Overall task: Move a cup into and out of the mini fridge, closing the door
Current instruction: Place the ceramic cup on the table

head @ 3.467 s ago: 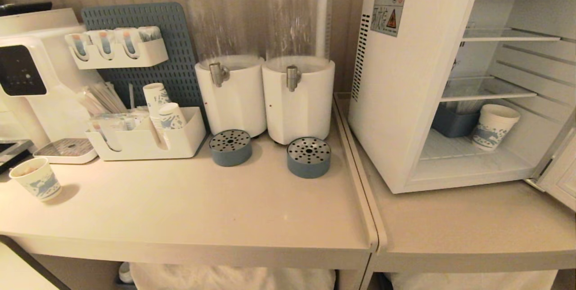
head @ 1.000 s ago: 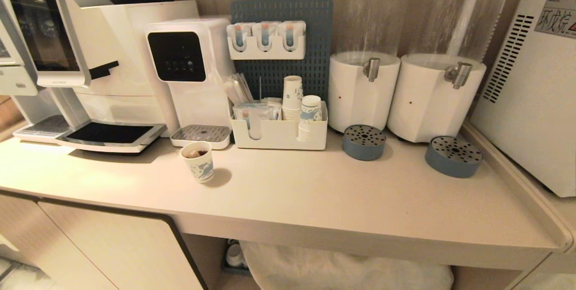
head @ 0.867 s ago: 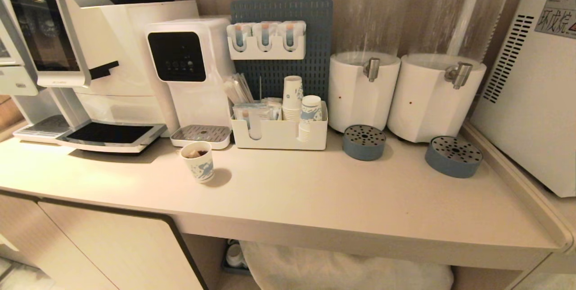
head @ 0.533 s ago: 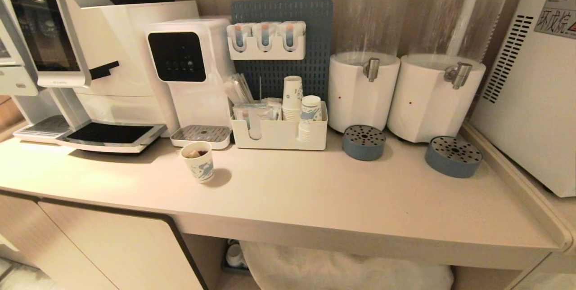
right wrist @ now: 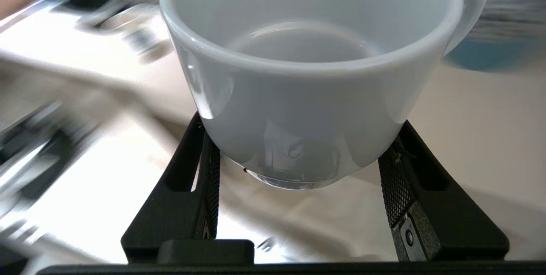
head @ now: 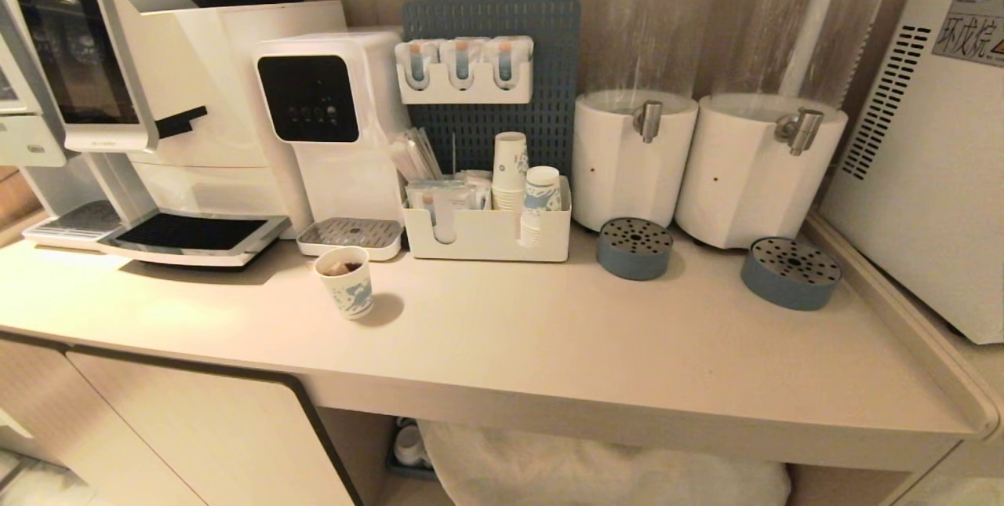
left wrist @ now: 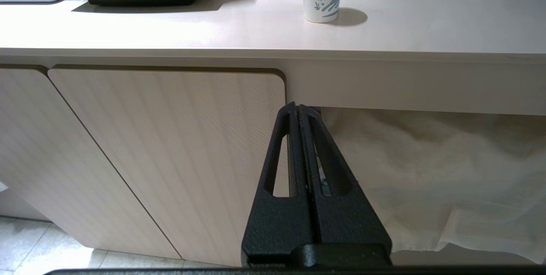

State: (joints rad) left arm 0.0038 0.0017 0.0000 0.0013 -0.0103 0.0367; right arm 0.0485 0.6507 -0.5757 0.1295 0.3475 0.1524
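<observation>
The cup (right wrist: 307, 79), plain white ceramic with a handle, sits between the black fingers of my right gripper (right wrist: 303, 125), which is shut on its lower body. It is carried above a pale countertop, and the background in the right wrist view is smeared. Neither arm shows in the head view. The mini fridge (head: 933, 161) shows only its vented white side at the far right; its door is out of view. My left gripper (left wrist: 298, 108) is shut on nothing, parked below the counter edge in front of a cabinet door.
A paper cup (head: 345, 282) with blue print stands on the counter (head: 549, 349) before a water dispenser (head: 329, 129). Coffee machines (head: 118, 114), an organiser of cups (head: 486, 231), two drink dispensers (head: 706, 161) and two blue drip cups (head: 634, 249) line the back.
The whole head view has swung left since the oldest frame, so the fridge's open front left the picture. Over the last second the head view holds still.
</observation>
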